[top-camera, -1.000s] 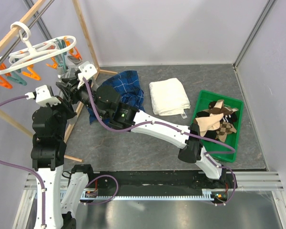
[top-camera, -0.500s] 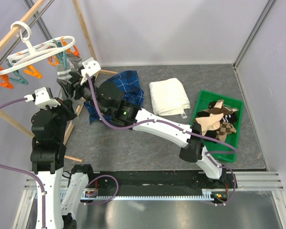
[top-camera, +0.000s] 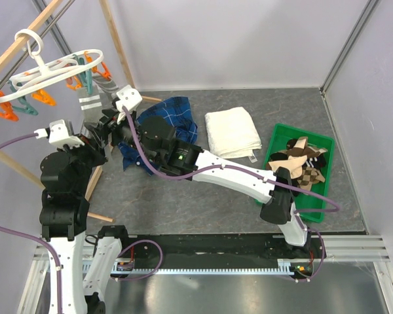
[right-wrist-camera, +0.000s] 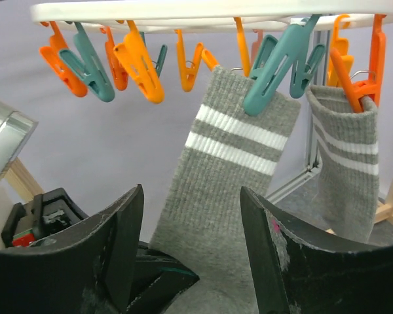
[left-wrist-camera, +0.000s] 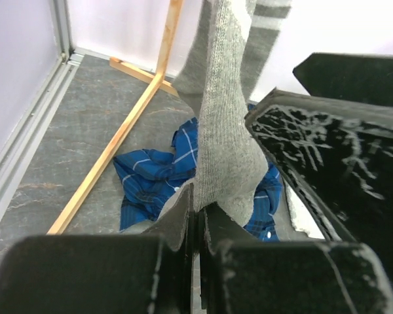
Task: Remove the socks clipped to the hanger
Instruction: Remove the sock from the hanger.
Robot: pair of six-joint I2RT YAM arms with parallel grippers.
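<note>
The left claw (left-wrist-camera: 196, 226) is pinched shut on the toe end of a grey striped sock (right-wrist-camera: 223, 190). The sock rises straight up from the claw to a teal clothespin (right-wrist-camera: 281, 62) on the white hanger (right-wrist-camera: 183, 13) overhead. The right claw (right-wrist-camera: 191, 196) stands wide, one finger on either side of that same sock, below the hanger. A second grey sock (right-wrist-camera: 347, 170) hangs from an orange clothespin (right-wrist-camera: 357, 65) just outside the right claw's fingers
</note>
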